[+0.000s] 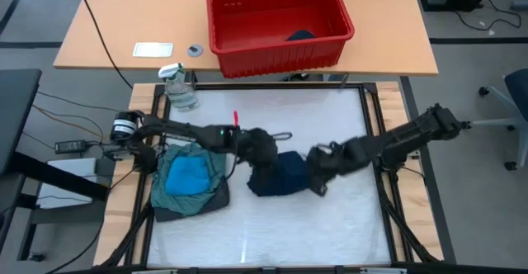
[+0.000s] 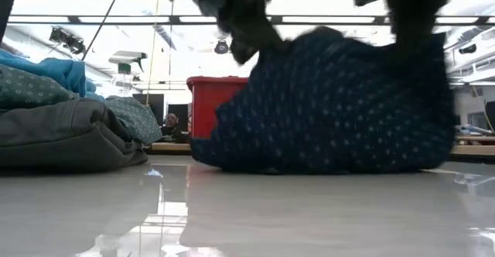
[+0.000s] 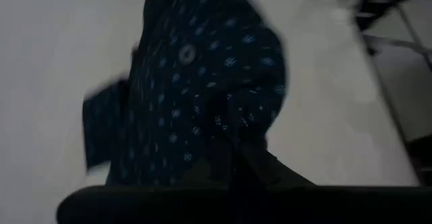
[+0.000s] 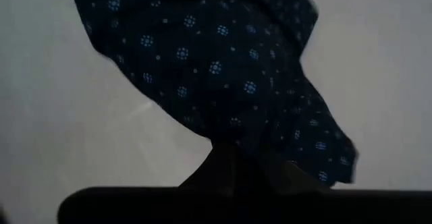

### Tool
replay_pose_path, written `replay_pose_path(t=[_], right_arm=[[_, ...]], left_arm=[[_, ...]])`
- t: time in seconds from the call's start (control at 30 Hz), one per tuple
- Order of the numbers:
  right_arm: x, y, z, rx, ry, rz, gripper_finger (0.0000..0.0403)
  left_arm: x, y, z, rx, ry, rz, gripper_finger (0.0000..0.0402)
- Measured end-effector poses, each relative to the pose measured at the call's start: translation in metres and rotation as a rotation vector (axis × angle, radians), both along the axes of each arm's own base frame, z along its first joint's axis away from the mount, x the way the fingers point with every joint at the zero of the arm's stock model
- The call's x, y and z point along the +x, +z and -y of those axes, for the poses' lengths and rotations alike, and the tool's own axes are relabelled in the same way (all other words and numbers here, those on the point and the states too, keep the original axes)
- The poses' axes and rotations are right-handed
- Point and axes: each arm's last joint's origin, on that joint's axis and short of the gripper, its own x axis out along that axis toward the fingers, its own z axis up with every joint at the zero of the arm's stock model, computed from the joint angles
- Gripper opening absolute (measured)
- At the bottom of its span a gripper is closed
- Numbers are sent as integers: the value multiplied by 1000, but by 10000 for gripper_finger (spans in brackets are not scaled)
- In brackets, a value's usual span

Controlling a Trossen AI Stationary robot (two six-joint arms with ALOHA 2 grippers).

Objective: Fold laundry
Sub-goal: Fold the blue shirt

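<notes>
The navy dotted piece (image 1: 285,175) of the laundry hangs bunched between my two grippers at the middle of the table; its lower edge (image 2: 309,166) touches the tabletop. My left gripper (image 1: 262,154) is shut on its left end and my right gripper (image 1: 318,171) on its right end. At the table's left lies a folded stack: a bright blue piece (image 1: 188,175) on a teal-green shirt (image 1: 206,160), on a dark grey piece (image 1: 206,204). My left gripper holds the navy dotted piece by a bunched fold at its upper left (image 3: 223,126), pinched between the two fingers, which slant down from the table's left. The cloth hangs slack below them, its bottom on the table. How many layers, I cannot tell. My right gripper pinches a gathered fold at the piece's upper right (image 4: 236,126) between its two fingers, which point steeply down from above. The cloth hangs below the fingers and spreads out toward the table. The fingers and the cloth hide the exact contact.
A red bin (image 1: 276,18) with a dark item inside stands on the wooden table beyond the far edge. A clear spray bottle (image 1: 177,88) stands at the far left corner, and a small red thing (image 1: 235,119) is on my left arm, by its wrist. Bare white tabletop (image 1: 330,233) lies toward the near edge.
</notes>
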Motion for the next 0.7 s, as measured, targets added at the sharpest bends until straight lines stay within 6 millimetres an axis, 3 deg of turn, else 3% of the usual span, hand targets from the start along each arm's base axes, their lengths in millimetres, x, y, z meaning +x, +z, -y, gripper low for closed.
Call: replay_pose_path(t=[0.1,0.2,0.37,0.5,0.57,0.7], right_arm=[[8,-5,32,8,9,44,18],[17,-23,63,41,31,61,18],[23,-60,111,132,36,90,18],[26,-76,138,193,1,133,18],[28,-79,148,188,-28,150,34],[26,-74,161,168,-71,207,110]], left_arm=[[-6,-7,-25,-52,97,-79,4],[-11,-10,-42,-91,157,-148,4],[-16,-18,-59,-136,240,-231,4],[-18,-18,-71,-183,316,-241,4],[-19,-18,-75,-215,340,-247,4],[-20,-17,-77,-314,334,-261,1]])
